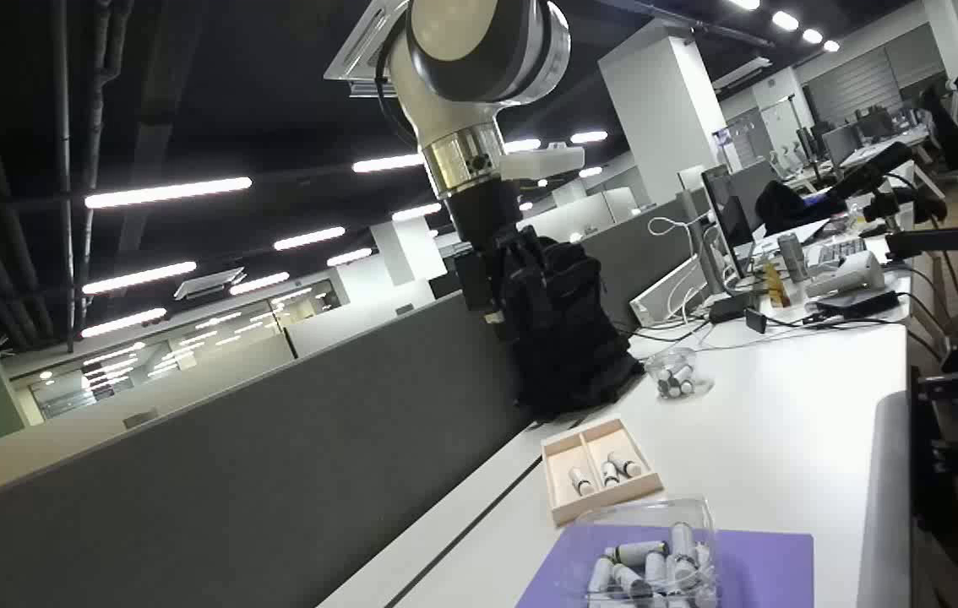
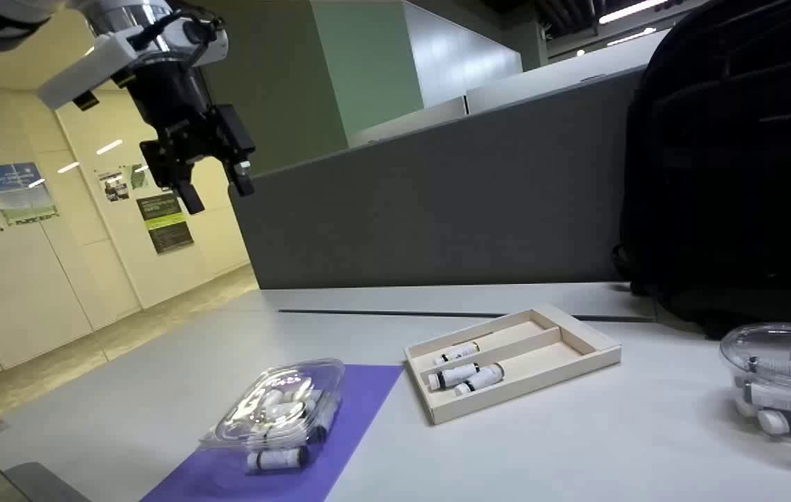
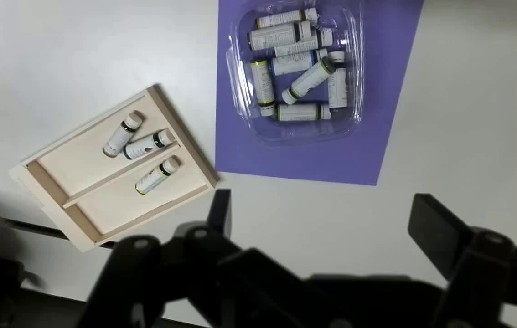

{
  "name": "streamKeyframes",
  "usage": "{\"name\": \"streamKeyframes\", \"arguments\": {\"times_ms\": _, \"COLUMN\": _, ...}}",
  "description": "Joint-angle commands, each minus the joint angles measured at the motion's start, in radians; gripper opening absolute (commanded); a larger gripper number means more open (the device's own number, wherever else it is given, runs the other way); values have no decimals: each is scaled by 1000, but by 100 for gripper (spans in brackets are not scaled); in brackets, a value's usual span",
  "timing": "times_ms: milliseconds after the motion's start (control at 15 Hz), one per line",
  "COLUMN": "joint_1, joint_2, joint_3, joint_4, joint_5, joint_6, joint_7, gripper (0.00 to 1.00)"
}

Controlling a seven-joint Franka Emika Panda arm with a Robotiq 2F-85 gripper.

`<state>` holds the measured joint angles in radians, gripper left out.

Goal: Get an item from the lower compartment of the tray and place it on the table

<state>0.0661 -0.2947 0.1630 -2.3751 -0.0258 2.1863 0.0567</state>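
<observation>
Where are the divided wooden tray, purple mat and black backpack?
Divided wooden tray [image 3: 117, 176], wrist view: its divider.
Purple mat [image 3: 299, 161], wrist view: its lower strip.
Black backpack [image 2: 737, 174], in an exterior view: its body.

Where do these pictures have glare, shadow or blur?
Wrist view: black two-fingered tool out of focus, dark shadow along the pale wooden rectangular tray; in an exterior view, glare on the clear plastic box; in an exterior view, bright sheen on the smooth white tabletop.

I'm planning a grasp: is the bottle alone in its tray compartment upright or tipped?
Tipped: the bottle lies on its side in the tray, full length showing in the wrist view.
</observation>
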Motion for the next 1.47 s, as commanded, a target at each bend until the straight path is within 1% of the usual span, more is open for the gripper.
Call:
{"name": "streamKeyframes", "arguments": {"times_ms": 0, "joint_1": 15, "joint_2": 1, "joint_3": -14, "joint_4": 2, "joint_5": -5, "joint_6": -2, "joint_7": 4, "gripper": 100}}
{"name": "streamKeyframes", "arguments": {"times_ms": 667, "joint_1": 15, "joint_2": 1, "joint_3": -14, "joint_4": 3, "joint_5": -5, "joint_6": -1, "joint_7": 4, "gripper": 100}}
{"name": "streamKeyframes", "arguments": {"times_ms": 800, "joint_1": -8, "joint_2": 20, "joint_3": -21, "joint_4": -3, "joint_5": -22, "joint_6": 24, "joint_7": 46, "gripper": 100}}
{"name": "streamKeyframes", "arguments": {"times_ms": 933, "joint_1": -26, "joint_2": 41, "joint_3": -48, "joint_4": -14, "joint_5": -9, "joint_6": 57, "joint_7": 46, "gripper": 100}}
{"name": "streamKeyframes", "arguments": {"times_ms": 1133, "joint_1": -66, "joint_2": 89, "joint_3": -107, "joint_4": -34, "joint_5": 20, "joint_6": 149, "joint_7": 47, "gripper": 100}}
{"name": "streamKeyframes", "arguments": {"times_ms": 1400, "joint_1": -134, "joint_2": 203, "joint_3": -178, "joint_4": -15, "joint_5": 0, "joint_6": 267, "joint_7": 76, "gripper": 100}}
